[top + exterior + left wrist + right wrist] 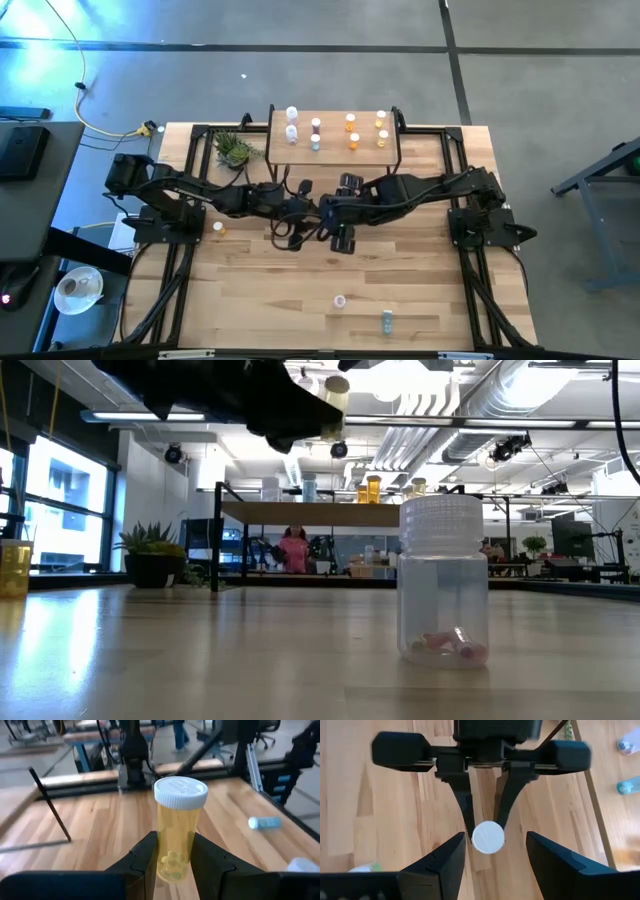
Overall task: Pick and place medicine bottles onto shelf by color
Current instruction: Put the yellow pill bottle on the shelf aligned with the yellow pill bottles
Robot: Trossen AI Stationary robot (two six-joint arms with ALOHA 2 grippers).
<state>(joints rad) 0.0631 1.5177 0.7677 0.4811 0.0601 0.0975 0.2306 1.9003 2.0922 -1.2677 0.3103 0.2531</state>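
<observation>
One yellow bottle [176, 835]; white cap, pills inside.

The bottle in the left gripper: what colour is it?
Yellow bottle with a white cap; left wrist view shows it best.

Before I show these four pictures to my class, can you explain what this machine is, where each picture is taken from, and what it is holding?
It is a robot with two dark arms at a wooden table. One picture looks down from above, one sits at tabletop height, and two come from cameras on the wrists. The left gripper is shut on a yellow pill bottle with a white cap. The right gripper is open, facing it. More bottles stand on the small shelf; others are on the table, such as a clear one. A potted plant stands beside the shelf.
</observation>
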